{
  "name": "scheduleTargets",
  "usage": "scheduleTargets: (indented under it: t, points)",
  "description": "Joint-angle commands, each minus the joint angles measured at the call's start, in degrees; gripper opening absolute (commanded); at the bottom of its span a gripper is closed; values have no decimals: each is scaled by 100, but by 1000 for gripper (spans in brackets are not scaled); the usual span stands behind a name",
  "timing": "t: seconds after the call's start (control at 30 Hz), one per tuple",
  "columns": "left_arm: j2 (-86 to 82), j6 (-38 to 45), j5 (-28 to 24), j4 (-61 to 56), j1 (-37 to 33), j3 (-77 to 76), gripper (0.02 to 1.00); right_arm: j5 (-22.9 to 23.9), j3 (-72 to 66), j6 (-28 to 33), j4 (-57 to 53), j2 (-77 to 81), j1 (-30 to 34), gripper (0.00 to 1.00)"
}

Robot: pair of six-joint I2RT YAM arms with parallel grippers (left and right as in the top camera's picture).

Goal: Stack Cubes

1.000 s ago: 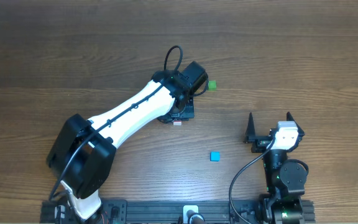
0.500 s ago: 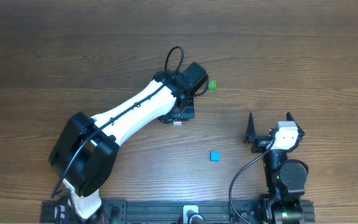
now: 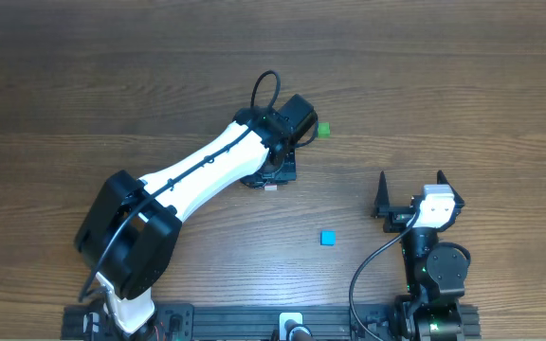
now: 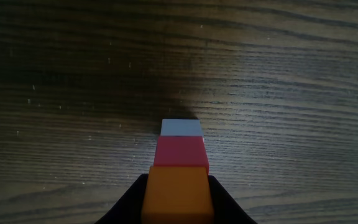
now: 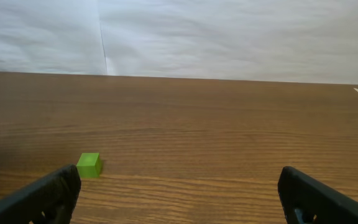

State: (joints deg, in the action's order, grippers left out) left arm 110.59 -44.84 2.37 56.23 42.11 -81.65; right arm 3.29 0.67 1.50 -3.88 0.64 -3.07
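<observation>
Left wrist view: orange cube going onto the stack.
My left gripper (image 4: 178, 186) is clamped on the orange cube (image 4: 178, 194), which sits over the red cube (image 4: 180, 150), itself on a grey cube (image 4: 181, 127); whether orange touches red I cannot tell. I judge this the placing step: next calls for squaring up, settling, then a gentle release. On the top view the green cube (image 3: 323, 130) lies at 1 o'clock from my left gripper, the blue cube (image 3: 327, 238) at 4 o'clock. Right gripper (image 5: 179, 180) gapes wide, empty.
</observation>
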Motion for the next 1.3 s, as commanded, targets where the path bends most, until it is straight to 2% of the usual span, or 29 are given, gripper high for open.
scheduleTargets:
  t: [0.03, 1.3]
  points:
    - [-76, -81, 28, 17, 26, -98, 64, -46, -37, -13, -15, -31, 24, 993]
    - [-238, -81, 101, 42, 28, -208, 60, -46, -37, -13, -15, -31, 24, 991]
